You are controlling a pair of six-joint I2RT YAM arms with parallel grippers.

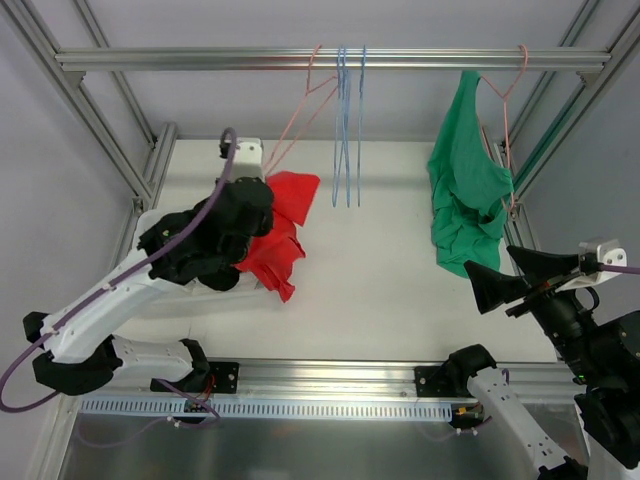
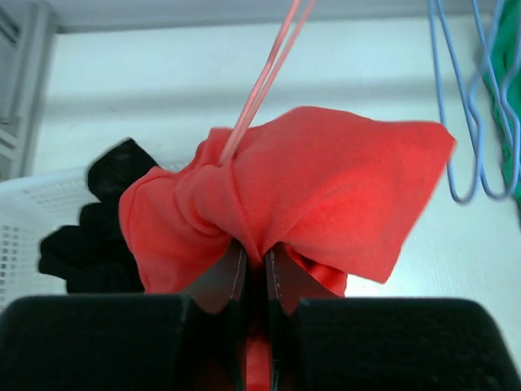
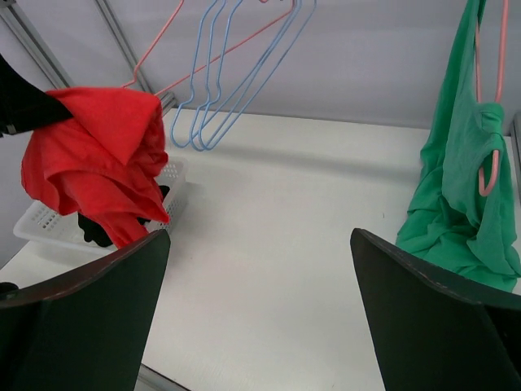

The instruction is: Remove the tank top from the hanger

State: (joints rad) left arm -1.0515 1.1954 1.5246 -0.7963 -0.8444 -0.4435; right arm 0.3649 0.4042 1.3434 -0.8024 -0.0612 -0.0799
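1. Left gripper (image 2: 256,265): the jaws are closed to a narrow slit and pinch a bunched fold of the red tank top (image 1: 285,225). Fabric fills the gap between the two fingers.

2. Red tank top: I see it held in the air above the left side of the table (image 1: 390,280), just over the near edge of the white basket (image 3: 32,224). The pink hanger (image 2: 260,85) hooks over the overhead rail (image 1: 200,60) and slants down to the left. Its wires run into the folds of the garment. I cannot tell how much of the top is threaded on it.

3. Right gripper (image 3: 260,326): the jaws stand wide apart and hold nothing. It hovers over the right side of the table, just below the green tank top (image 1: 465,190), which hangs from the right end of the rail.

4. Other items: three blue hangers (image 1: 348,130) hang bare at the middle of the rail. A black garment (image 2: 98,236) lies in the basket.
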